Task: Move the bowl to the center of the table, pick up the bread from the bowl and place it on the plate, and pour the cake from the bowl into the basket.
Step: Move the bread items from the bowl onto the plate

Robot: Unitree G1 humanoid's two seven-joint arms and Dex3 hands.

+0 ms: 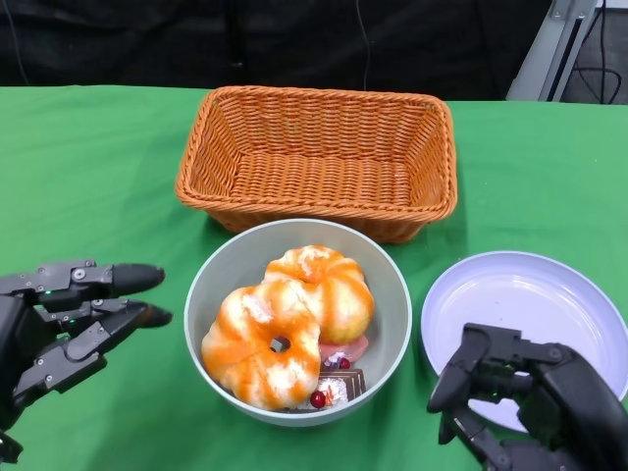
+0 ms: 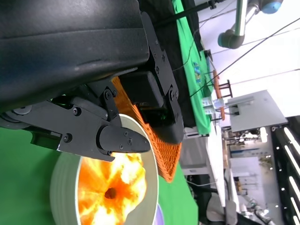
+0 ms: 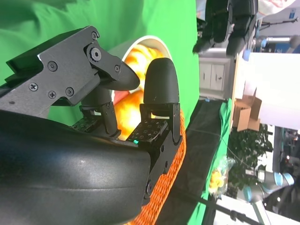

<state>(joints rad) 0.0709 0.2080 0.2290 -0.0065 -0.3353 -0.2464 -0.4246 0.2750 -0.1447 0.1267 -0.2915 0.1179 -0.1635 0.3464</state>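
Observation:
A grey-green bowl [image 1: 221, 280] stands in the middle of the green table, just in front of the wicker basket [image 1: 324, 157]. In it lie two orange glazed breads, a ring-shaped one [image 1: 260, 343] and a round one [image 1: 329, 285], with a small chocolate cake [image 1: 339, 383] topped with red berries beside them. A pale lilac plate [image 1: 525, 309] sits to the bowl's right. My left hand [image 1: 69, 314] hovers left of the bowl, fingers spread toward it, holding nothing. My right hand [image 1: 530, 402] hangs over the plate's near edge with fingers curled, nothing in them. The bowl [image 2: 61, 187] shows in the left wrist view too.
The basket is empty and lies against the bowl's far side. A dark backdrop runs behind the table's far edge. A metal stand [image 1: 554, 44] rises at the back right. Green cloth lies bare at the left and far right.

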